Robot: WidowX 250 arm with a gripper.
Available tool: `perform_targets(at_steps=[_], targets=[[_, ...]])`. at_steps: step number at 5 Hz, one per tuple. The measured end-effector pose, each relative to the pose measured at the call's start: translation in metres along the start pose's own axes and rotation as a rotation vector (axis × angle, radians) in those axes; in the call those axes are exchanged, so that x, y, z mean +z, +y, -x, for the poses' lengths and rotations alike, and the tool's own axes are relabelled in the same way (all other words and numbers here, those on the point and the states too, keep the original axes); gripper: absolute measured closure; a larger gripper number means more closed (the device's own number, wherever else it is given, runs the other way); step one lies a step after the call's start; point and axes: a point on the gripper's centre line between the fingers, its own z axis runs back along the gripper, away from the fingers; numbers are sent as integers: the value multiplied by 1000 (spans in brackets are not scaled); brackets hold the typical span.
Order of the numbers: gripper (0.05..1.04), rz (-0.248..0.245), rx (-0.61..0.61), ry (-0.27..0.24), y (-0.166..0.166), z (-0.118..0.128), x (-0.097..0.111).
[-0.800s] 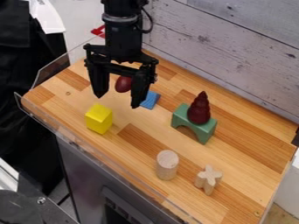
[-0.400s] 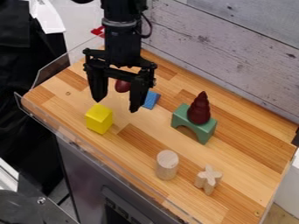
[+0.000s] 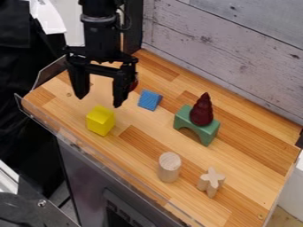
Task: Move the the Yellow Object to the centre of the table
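Evidently only the approach stage is reached: the tall yellow block (image 3: 100,120), smooth and flat-sided, is seen standing on the light wooden tabletop (image 3: 237,133) near its front-left edge, well apart from the centre. Nothing of the transfer is done. Grasp, lift, carry, lowering and release are all left, as judged from this layout. The black two-finger gripper (image 3: 99,101) is held above and behind the block, fingers spread apart, nothing clamped between them, no contact seen.

Block orientation: upright, one vertical edge turned roughly toward the camera, two side faces and the top shown. It is read as slightly taller than wide, so the long axis is taken as vertical; with the slanted view, a near-cube cannot be ruled out. No tilt is noted.

The centre is judged to lie between the blue wedge-like block (image 3: 149,100), the green arch-shaped block (image 3: 197,125) with the dark red tiered cone (image 3: 202,110) on it, and the pale wooden cylinder (image 3: 169,167). For the next move, alignment over the block and a descent would be needed; the arch could be bumped if the carry is taken too far
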Motion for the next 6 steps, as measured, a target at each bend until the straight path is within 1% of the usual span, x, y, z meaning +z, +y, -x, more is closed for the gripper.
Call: perform_targets(at_steps=[1, 2, 3, 4, 5, 6], targets=[[84, -10, 0, 57, 4, 1, -14], [85, -33, -11, 149, 2, 6, -28], [84, -46, -32, 187, -6, 6, -35], [84, -57, -29, 218, -8, 4, -41], [122, -56, -16, 242, -8, 4, -48], [389, -56, 12, 217, -8, 1, -48]])
